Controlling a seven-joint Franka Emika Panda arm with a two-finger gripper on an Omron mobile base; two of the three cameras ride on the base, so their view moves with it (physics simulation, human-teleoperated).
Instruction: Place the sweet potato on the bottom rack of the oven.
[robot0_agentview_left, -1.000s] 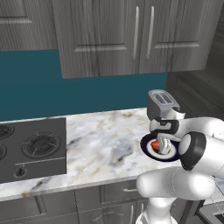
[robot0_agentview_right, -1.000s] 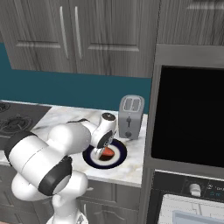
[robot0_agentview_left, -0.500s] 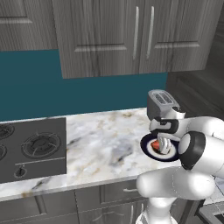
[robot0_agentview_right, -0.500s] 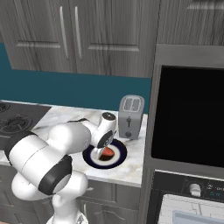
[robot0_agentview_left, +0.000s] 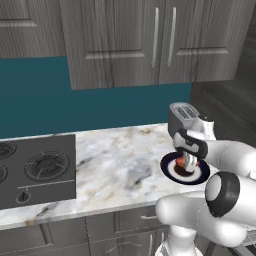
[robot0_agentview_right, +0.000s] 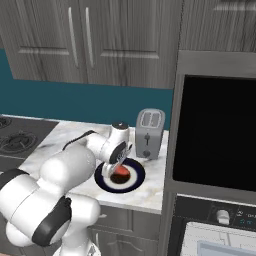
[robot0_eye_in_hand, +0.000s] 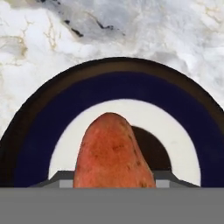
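Note:
The sweet potato (robot0_eye_in_hand: 113, 153), a reddish-brown oval lump, is held just above a round plate (robot0_eye_in_hand: 183, 113) with a dark blue rim. My gripper (robot0_eye_in_hand: 113, 183) reaches down over the plate, its fingers tight against the two sides of the potato. From the left base view the gripper (robot0_agentview_left: 187, 161) hangs over the plate (robot0_agentview_left: 197, 176), and a bit of the potato (robot0_agentview_left: 181, 162) shows beside the fingers. In the right base view the potato (robot0_agentview_right: 120, 173) hangs under the gripper (robot0_agentview_right: 119, 167). The oven (robot0_agentview_right: 220, 130), below a black-fronted unit and with its door open, stands right of the counter.
A silver two-slot toaster (robot0_agentview_right: 150, 132) stands just behind the plate (robot0_agentview_right: 135, 182) on the marble counter (robot0_agentview_left: 120, 165). A gas hob (robot0_agentview_left: 35, 170) takes up the counter's left end. Grey cupboards (robot0_agentview_left: 150, 40) hang above. At the top of the oven, a control strip with a knob (robot0_agentview_right: 222, 217) shows.

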